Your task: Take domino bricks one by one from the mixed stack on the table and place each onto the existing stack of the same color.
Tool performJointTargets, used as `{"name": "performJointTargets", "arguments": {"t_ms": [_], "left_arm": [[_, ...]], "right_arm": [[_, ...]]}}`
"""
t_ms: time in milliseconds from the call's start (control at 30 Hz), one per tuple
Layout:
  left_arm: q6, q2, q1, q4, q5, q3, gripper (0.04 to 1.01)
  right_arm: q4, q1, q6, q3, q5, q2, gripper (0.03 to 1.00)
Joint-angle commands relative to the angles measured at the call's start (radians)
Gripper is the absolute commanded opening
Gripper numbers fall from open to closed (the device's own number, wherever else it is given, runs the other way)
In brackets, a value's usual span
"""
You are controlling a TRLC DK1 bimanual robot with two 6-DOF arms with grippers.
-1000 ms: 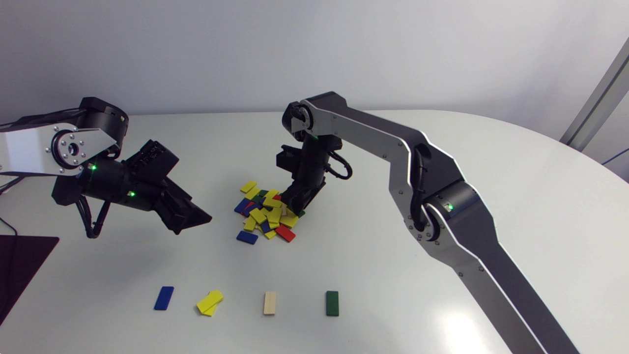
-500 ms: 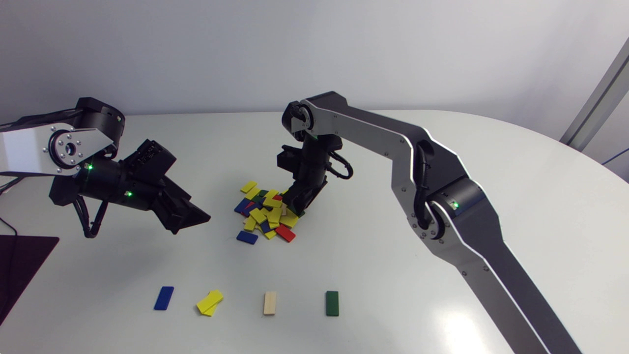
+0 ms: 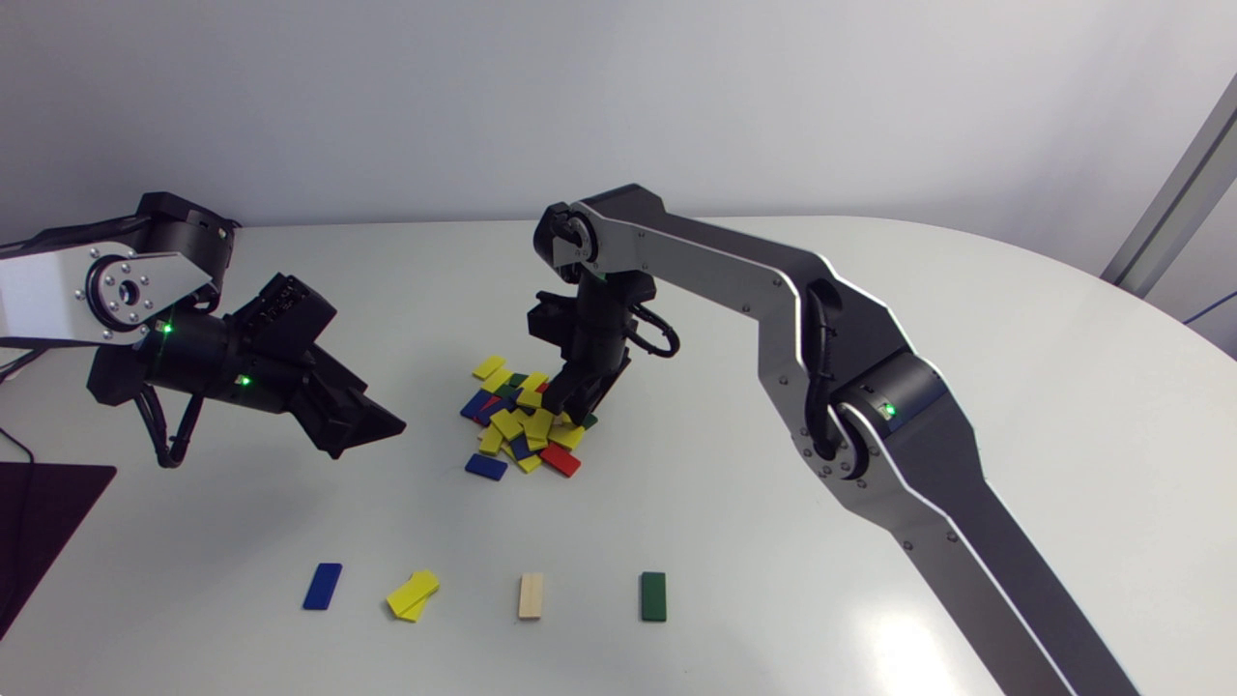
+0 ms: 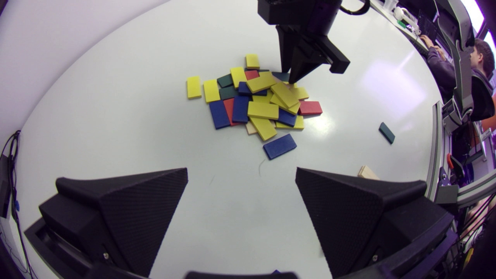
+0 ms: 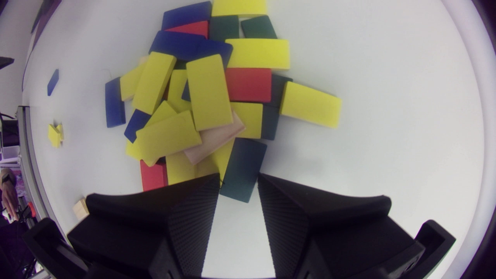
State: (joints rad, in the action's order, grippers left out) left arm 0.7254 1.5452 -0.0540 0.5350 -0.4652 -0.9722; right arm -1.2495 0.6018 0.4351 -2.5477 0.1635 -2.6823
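I am working early in the sort. The mixed stack [image 3: 522,425] is lying mid-bench [image 3: 734,541], crowded with yellow, blue, red, dark green and pale wood bricks. Along the near edge only four small stacks are waiting: a blue brick [image 3: 322,586] at the left, then two yellow bricks [image 3: 413,594] laid askew, a pale wood brick [image 3: 530,595] and a green brick [image 3: 653,595]. No red stack is showing. My right tool [image 5: 238,186] is reaching down into the far right side of the mixed stack, partly open, with the end of a dark green brick [image 5: 243,166] lying between its tips; I am not judging it gripped yet. My left tool [image 4: 240,178] is hovering wide open and empty, left of the stack.
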Motion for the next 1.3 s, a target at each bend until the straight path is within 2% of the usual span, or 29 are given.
{"name": "performJointTargets", "arguments": {"t_ms": [0, 100, 333, 533, 733, 1267], "left_arm": [[0.031, 0.007, -0.014, 0.0, -0.015, 0.02, 0.992], [0.034, 0.007, -0.017, 0.0, -0.02, 0.024, 0.992], [0.037, 0.004, -0.026, 0.005, -0.035, 0.02, 0.992], [0.042, 0.0, -0.026, 0.011, -0.043, 0.021, 0.992], [0.045, 0.0, -0.026, 0.011, -0.043, 0.023, 0.992], [0.048, -0.017, -0.033, 0.013, -0.043, 0.032, 0.992]], "right_arm": [[-0.001, 0.012, 0.007, 0.012, -0.007, 0.013, 0.369], [0.016, 0.013, 0.007, 0.046, -0.018, 0.013, 0.369], [0.116, 0.016, 0.008, 0.193, -0.098, 0.072, 0.369], [0.147, 0.012, 0.01, 0.262, -0.127, 0.101, 0.369], [0.206, 0.012, 0.013, 0.368, -0.128, 0.153, 0.369], [0.211, 0.013, 0.03, 0.307, -0.122, 0.131, 0.39]]}}
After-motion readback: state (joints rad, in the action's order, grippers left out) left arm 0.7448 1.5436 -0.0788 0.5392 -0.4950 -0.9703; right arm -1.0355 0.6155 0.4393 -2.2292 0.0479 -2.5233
